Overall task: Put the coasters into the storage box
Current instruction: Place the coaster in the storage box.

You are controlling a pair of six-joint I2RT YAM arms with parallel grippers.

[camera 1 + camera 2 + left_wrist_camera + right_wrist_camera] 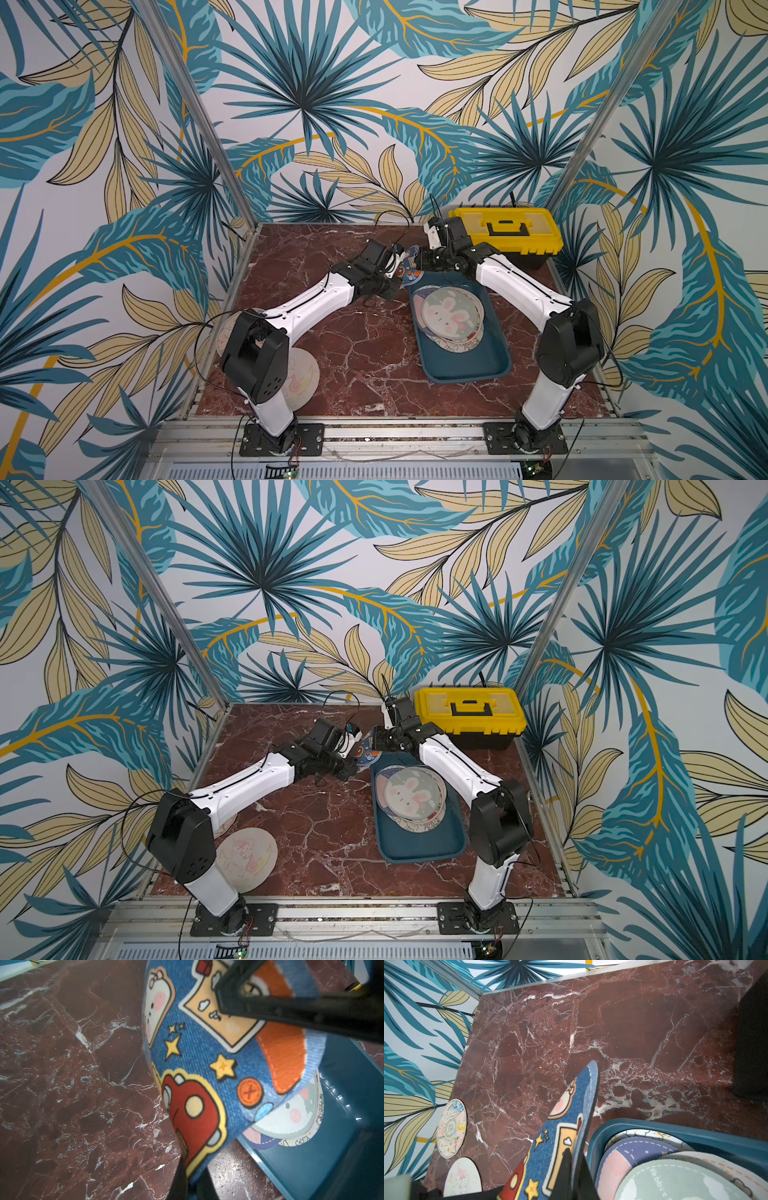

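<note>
Red marble table [353,332], walled on three sides by leaf-print panels.

Left arm [307,303] and right arm [519,286]: based at the near edge, reaching inward, wrists close together toward the far middle of the table.

Far right corner: toolbox [507,232], yellow lid, black handle, lid down.

Right of table centre: storage box [465,370], dark teal, long side running near to far, near half bare.

Far half of the storage box: stack of coasters [452,318], overlapping and fanned, pale green rabbit print on top. Same stack visible in the right wrist view [675,1180].

Left edge, toward the near left corner: cream coaster [249,854] lying flat, partly behind the left arm's shoulder. Just beyond it along the same edge: floral coaster [451,1128], mostly hidden under that arm in both top views.

Far short end of the storage box: blue coaster [207,1064], denim print with stars, a red car and a toast face, tilted steeply on edge, lower rim clear of the stack. Contact with the box rim: cannot tell.

Left gripper [395,262]: fingers pinched narrow on the blue coaster's rim, on the side away from the box.

Right gripper [420,258]: fingers closed narrow on the opposite rim; in the left wrist view, one black finger [291,1007] across the printed face.
</note>
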